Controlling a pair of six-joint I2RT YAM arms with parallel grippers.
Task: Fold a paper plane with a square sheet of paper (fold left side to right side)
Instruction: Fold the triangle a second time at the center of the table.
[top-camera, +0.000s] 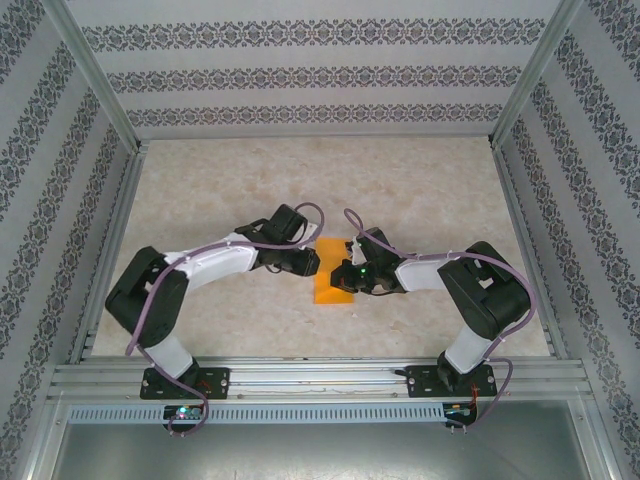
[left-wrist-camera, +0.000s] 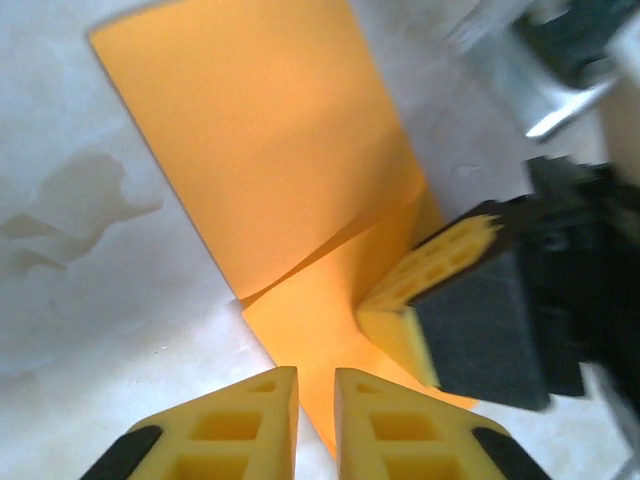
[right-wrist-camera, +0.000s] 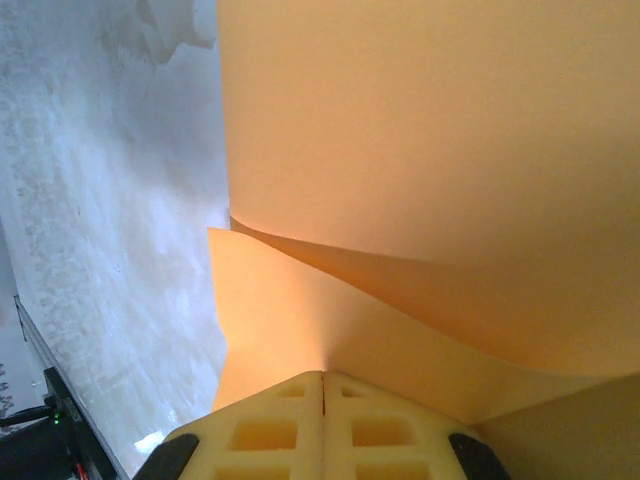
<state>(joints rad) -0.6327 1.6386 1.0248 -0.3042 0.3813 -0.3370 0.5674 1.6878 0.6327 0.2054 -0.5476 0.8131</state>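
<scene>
Tabletop w/ orange sheet, long axis near-far; R pincer tight on it, L pincer unclear.

Bright orange square sheet of paper folded in half and lying mid-table, just toward 6 o'clock. Long axis runs 12-to-6. Upper layer bows up off lower layer.

— How do the arms stand?
— Elbows bent outward, forearms reaching in to meet near the table's middle.
— And the grippers?
— Left gripper has its fingers a narrow slit apart; right gripper is pinched tight on the square sheet of paper
</scene>
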